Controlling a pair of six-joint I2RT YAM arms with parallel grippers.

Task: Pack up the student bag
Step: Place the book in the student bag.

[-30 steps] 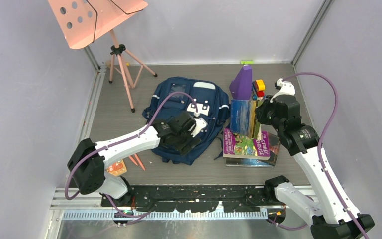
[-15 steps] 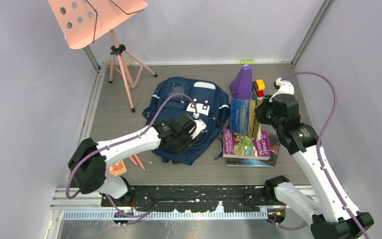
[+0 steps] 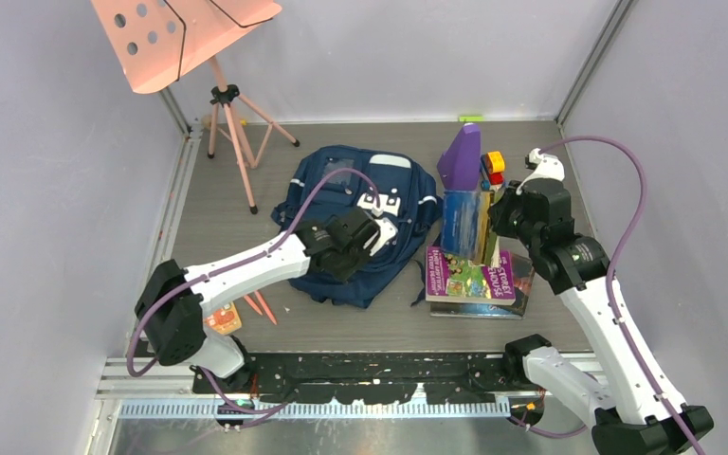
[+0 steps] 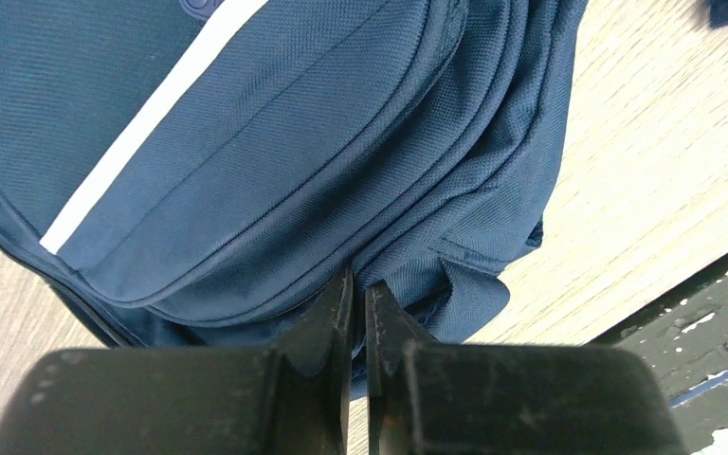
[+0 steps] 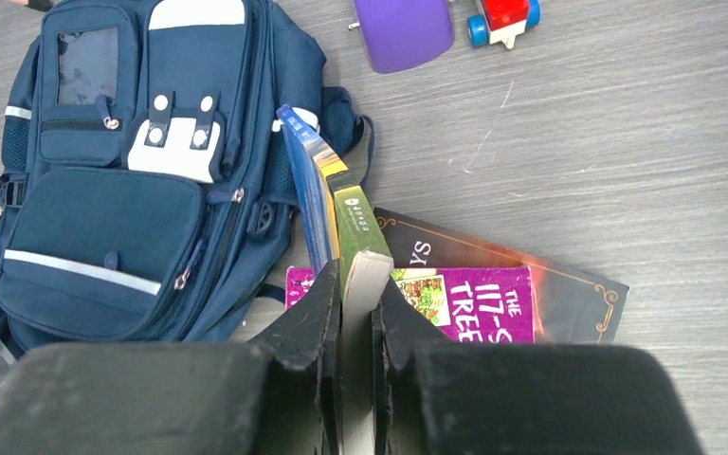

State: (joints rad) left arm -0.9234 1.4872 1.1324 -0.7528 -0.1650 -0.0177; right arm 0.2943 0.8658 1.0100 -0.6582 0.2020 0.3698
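Observation:
The student bag [image 3: 360, 190] lies flat on the table, navy with a white stripe [image 4: 142, 156] and a white patch [image 5: 172, 142]. My left gripper [image 3: 376, 237] sits at the bag's near edge. In the left wrist view the left gripper [image 4: 358, 284] is shut, its tips pinching a fold of the bag's [image 4: 275, 142] seam. My right gripper [image 3: 486, 223] is shut on a thin book [image 3: 463, 223] held upright above the book stack. In the right wrist view the right gripper [image 5: 355, 284] clamps that book [image 5: 341, 209] by its page edge, to the right of the bag [image 5: 123, 209].
A purple book [image 3: 469, 280] lies on a dark book [image 5: 569, 284] right of the bag. Behind them stand a purple cone-shaped thing [image 3: 462, 156] and a toy car [image 3: 494, 166]. A pink music stand [image 3: 180, 33] is at the far left. Orange pencils [image 3: 258, 305] lie near left.
My left gripper has shut on the bag's edge and shifted slightly away from the arms' bases. The right arm and its book have hardly moved.

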